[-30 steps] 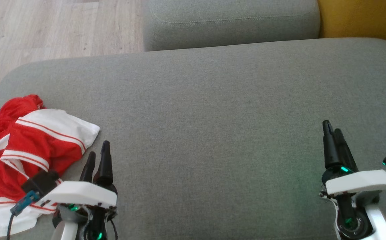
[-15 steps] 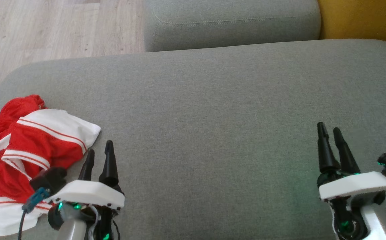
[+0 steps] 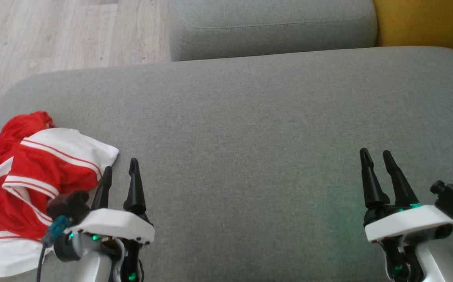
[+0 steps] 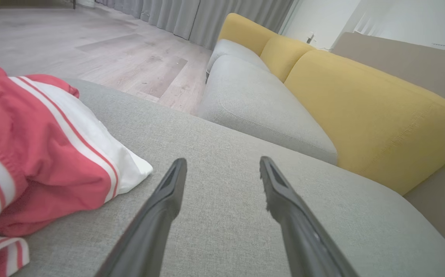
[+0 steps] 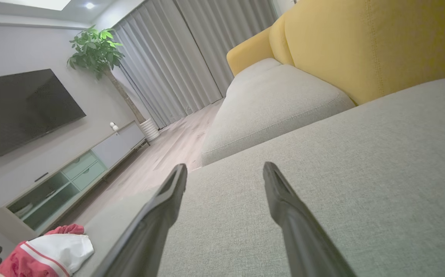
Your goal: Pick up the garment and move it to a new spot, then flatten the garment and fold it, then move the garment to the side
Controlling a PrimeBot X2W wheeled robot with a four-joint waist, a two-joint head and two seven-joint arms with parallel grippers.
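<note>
The wide grey seat cushion (image 3: 249, 117) gives flat open fabric from the left gripper (image 3: 121, 164) across to the right gripper (image 3: 375, 152) and on to its far edge. The crumpled red-and-white garment (image 3: 34, 168) heaps up just beside the left gripper's outer side, at the cushion's left end. Past the far edge a second grey cushion (image 3: 273, 27) and a yellow backrest (image 3: 426, 19) wall off the right, with wooden floor (image 3: 54, 35) open at the left.

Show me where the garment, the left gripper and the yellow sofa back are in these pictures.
garment (image 3: 50, 170), head view, on its red middle fold.
left gripper (image 3: 121, 166), head view, midway between its two fingertips.
yellow sofa back (image 4: 360, 107), left wrist view, on the front of its cushion.
</note>
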